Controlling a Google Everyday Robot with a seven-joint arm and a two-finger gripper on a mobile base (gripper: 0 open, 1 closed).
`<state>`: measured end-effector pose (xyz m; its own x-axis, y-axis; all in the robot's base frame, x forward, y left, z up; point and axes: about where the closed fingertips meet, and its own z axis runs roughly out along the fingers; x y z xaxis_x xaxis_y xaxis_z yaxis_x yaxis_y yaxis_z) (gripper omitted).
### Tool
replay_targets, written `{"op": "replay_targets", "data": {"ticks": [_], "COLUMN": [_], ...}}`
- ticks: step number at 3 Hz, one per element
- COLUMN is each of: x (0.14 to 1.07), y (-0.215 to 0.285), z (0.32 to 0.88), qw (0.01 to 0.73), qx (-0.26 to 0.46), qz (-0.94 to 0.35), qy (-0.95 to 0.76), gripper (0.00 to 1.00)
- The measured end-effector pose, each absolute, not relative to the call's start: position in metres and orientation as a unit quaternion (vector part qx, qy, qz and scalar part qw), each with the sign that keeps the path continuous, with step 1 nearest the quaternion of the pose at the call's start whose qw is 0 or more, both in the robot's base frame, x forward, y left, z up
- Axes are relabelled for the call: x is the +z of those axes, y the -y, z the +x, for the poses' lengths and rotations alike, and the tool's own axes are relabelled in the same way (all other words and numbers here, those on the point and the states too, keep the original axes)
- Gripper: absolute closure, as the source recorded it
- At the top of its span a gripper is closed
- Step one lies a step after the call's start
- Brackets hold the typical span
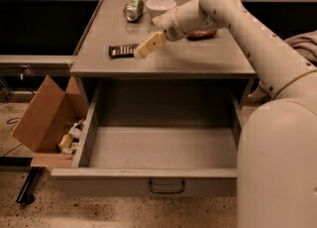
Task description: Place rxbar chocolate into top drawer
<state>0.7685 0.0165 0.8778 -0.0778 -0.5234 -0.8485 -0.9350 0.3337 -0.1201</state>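
You see the pale arm (pixel 247 28) first. It reaches in from the right across the grey worktop (pixel 198 56) and slopes down towards the worktop's front left.

Under the worktop the top drawer (pixel 143 173) is pulled fully out. Its grey floor is bare and its dark wire handle (pixel 167 187) sits at the front centre.

An open cardboard box (pixel 42 118) lies tipped on the floor to the left of the drawer, with small packets at its mouth.

Along the back of the worktop are a white bowl (pixel 160 6) and, just to its left, a dented can (pixel 133 10). A reddish packet (pixel 202 34) lies behind the arm.

The hand (pixel 143 49) is low over the front-left part of the worktop. Its pale tip is above the right end of the rxbar chocolate (pixel 121 50). The hand is spread, not pressed together or pinching the bar.

The bar lies flat on the worktop to the hand's left, lengthwise left to right, well behind the drawer opening.

Pale marks show on the dark wrapper, but you cannot read them. The can's label is unreadable too.
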Motion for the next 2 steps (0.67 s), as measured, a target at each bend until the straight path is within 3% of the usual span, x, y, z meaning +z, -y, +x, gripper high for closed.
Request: {"op": "replay_targets", "data": {"ticks": [2], "x": [0.8624], "y": [-0.0351], "z": [0.7824], "qw": [0.429], "qx": [0.263], "qz": [-0.515], "qy": [-0.694], "gripper": [0.0]}}
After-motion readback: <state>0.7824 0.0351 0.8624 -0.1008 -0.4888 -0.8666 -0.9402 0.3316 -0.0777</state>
